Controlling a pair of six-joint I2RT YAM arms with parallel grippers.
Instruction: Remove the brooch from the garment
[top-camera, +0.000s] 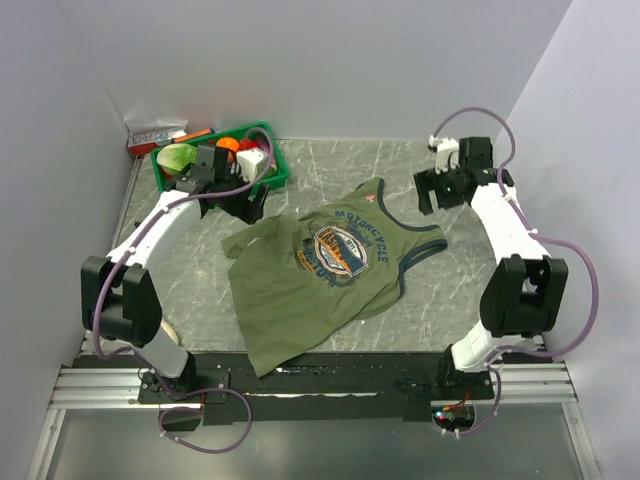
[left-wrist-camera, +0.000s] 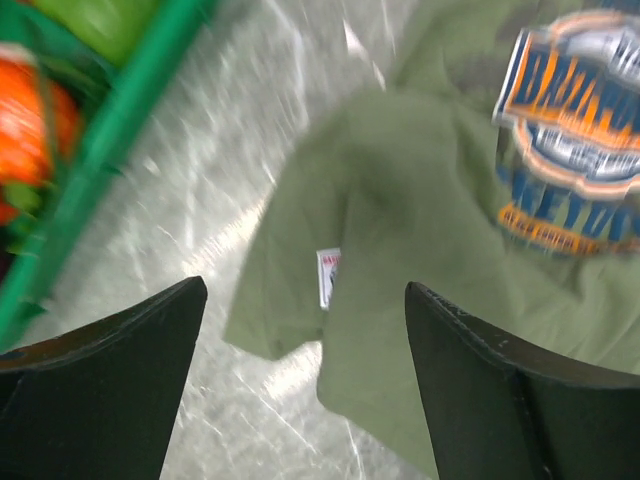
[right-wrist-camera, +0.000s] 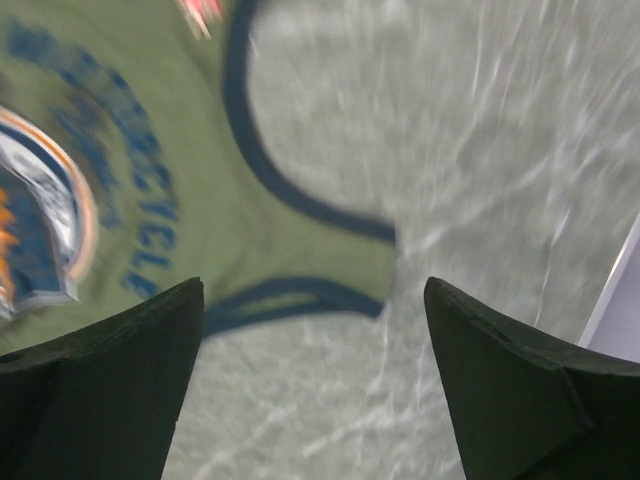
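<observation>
The olive-green tank top (top-camera: 310, 275) lies spread flat on the table, its oval orange-and-blue graphic (top-camera: 340, 250) facing up. The tiny pinkish-red brooch (top-camera: 377, 200) sits near the navy neckline at the far end; it shows blurred at the top edge of the right wrist view (right-wrist-camera: 203, 12). My left gripper (top-camera: 243, 203) is open and empty, above the shirt's left corner and its white label (left-wrist-camera: 328, 277). My right gripper (top-camera: 431, 197) is open and empty, to the right of the shoulder strap (right-wrist-camera: 300, 290). The left wrist view shows the shirt (left-wrist-camera: 420, 230); its gripper (left-wrist-camera: 305, 288) hovers over it. The right gripper (right-wrist-camera: 315, 285) is above bare table.
A green basket (top-camera: 277, 160) with orange and green items stands at the back left, just behind my left gripper; its rim shows in the left wrist view (left-wrist-camera: 110, 130). A small box (top-camera: 155, 135) lies in the back left corner. Grey walls close the sides and back.
</observation>
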